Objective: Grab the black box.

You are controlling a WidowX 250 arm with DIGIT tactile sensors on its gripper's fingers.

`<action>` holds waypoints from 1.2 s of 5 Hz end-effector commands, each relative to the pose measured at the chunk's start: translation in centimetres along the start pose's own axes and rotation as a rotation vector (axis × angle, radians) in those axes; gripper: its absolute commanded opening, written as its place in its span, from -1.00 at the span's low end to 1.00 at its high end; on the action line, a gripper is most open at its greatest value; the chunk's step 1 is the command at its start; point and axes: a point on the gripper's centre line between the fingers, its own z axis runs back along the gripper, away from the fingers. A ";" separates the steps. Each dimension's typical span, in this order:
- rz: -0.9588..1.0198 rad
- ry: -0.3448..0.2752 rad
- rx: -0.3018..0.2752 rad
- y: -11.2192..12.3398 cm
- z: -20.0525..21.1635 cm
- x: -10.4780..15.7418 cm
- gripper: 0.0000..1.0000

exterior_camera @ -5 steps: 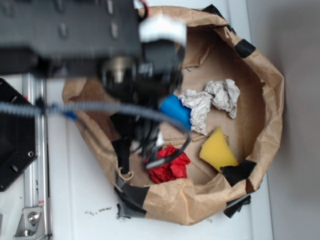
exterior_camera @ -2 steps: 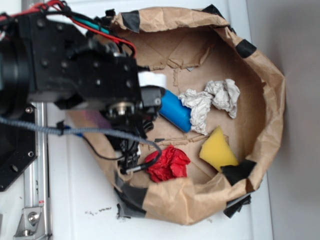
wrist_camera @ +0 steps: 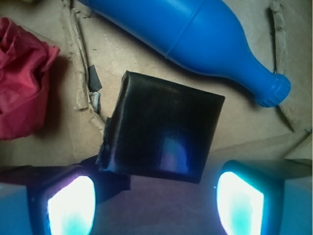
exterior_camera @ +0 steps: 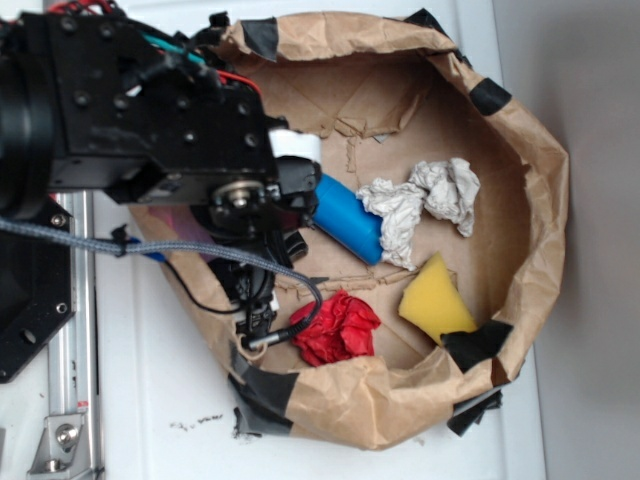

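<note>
Since the earlier frames, the black robot arm (exterior_camera: 150,120) has swung off the middle of the crumpled brown paper bag (exterior_camera: 530,150) toward its left edge, uncovering the blue plastic bottle (exterior_camera: 348,220). From the wrist view, the gripper (wrist_camera: 156,198) stands spread, fingers (wrist_camera: 71,205) glowing cyan at either side. Its small glossy black box (wrist_camera: 164,134) lies flat on the cardboard floor just ahead, between the fingers, beside the red crumpled paper ball (wrist_camera: 22,78) and below the bottle.

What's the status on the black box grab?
Gripper open, fingers either side above the black box. Not yet gripped. Blue bottle and red paper ball close by, not between the fingers.
</note>
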 end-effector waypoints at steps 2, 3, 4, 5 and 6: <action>0.112 -0.179 -0.271 1.2 -0.8 1.5 1.00; 0.094 -0.155 -0.206 0.1 -1.9 2.1 1.00; 0.021 -0.077 -0.096 -2.3 -4.1 2.3 1.00; 0.003 -0.089 0.011 -3.1 -4.0 1.4 0.85; 0.026 -0.108 0.031 -2.6 -3.1 0.9 -1.00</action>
